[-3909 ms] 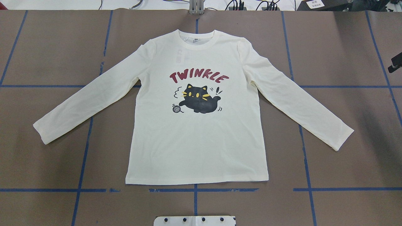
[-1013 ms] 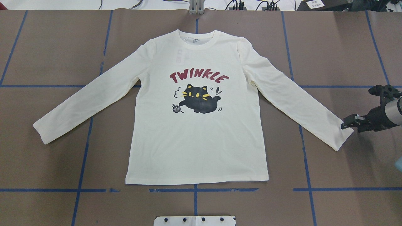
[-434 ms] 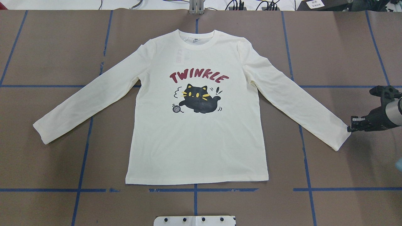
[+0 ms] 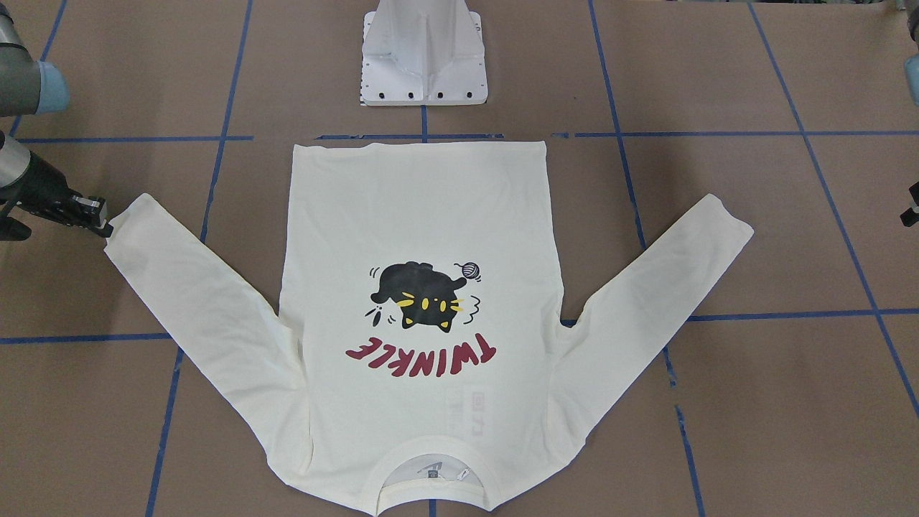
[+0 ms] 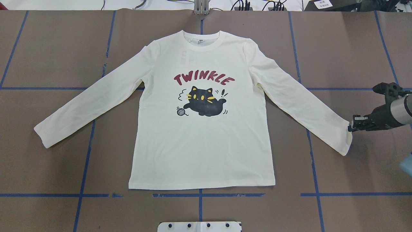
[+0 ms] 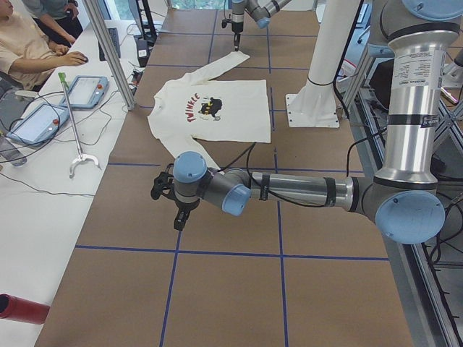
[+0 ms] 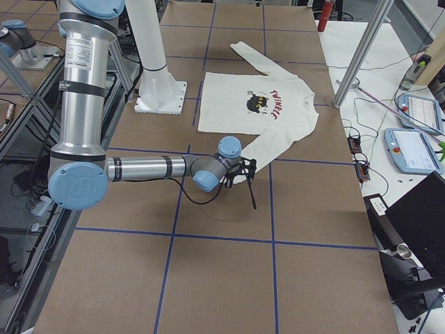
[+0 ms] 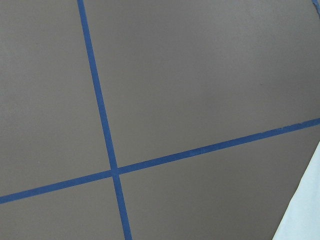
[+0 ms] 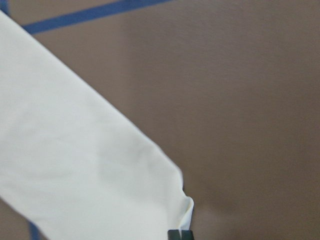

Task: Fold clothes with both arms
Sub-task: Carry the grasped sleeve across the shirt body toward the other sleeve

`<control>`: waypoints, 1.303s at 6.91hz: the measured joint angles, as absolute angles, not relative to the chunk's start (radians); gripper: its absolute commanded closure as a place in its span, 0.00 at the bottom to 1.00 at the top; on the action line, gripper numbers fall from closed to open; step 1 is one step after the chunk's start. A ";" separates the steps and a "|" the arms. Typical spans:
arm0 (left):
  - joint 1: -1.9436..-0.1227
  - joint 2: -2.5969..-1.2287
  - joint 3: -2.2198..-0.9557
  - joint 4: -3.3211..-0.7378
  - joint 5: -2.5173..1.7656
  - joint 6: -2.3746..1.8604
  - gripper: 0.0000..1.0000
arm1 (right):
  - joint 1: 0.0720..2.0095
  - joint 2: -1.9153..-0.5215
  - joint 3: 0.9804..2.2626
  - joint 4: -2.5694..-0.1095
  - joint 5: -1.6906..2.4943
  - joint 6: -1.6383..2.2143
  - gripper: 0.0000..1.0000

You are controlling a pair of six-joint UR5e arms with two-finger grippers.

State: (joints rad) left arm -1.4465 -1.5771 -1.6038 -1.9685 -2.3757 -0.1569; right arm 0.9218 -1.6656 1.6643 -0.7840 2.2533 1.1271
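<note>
**Right gripper nips the cuff corner**

The right gripper (image 5: 351, 128), slim and black, has its two fingers closed together on the far corner of the cuff (image 5: 346, 141). Seen from its wrist, the soft knit puckers into a small raised fold right at the fingertip. The rest of the cuff lies flat, just nearer the robot than the gripper.

From the gripper, the sleeve (image 5: 299, 96) runs off as a long straight band, leftward and away, up to the shoulder. The shirt (image 5: 199, 154) lies well to this gripper's left. It is cream, smooth, and spread flat with the print up, hem toward the robot and round ribbed collar on the far side. The print shows a black cat (image 5: 204, 103) under arched red letters. The other sleeve splays out on the far side of the body from the gripper.

The table (image 5: 48, 51) is covered in a matt brown sheet, marked into squares with blue tape (image 5: 199, 195).

The left gripper (image 6: 179, 221) hangs over bare table, apart from the other cuff. I can't tell whether it is open or closed.
</note>
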 measured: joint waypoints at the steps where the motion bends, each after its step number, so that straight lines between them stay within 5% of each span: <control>1: -1.447 -1.578 -1.606 -1.969 -2.376 -0.158 0.00 | 0.920 -1.587 1.686 -0.790 2.265 1.255 1.00; 6: -1.448 -1.582 -1.612 -1.989 -2.378 -0.164 0.00 | 0.828 -0.900 1.560 -1.162 2.110 1.588 1.00; 9: -1.448 -1.580 -1.613 -1.991 -2.378 -0.164 0.00 | 0.637 -0.469 1.100 -1.049 1.815 1.644 1.00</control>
State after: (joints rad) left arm -1.4478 -1.5800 -1.6128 -1.9912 -2.3780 -0.1641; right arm 0.6366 -0.4693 1.1002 -1.0495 1.8147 1.6440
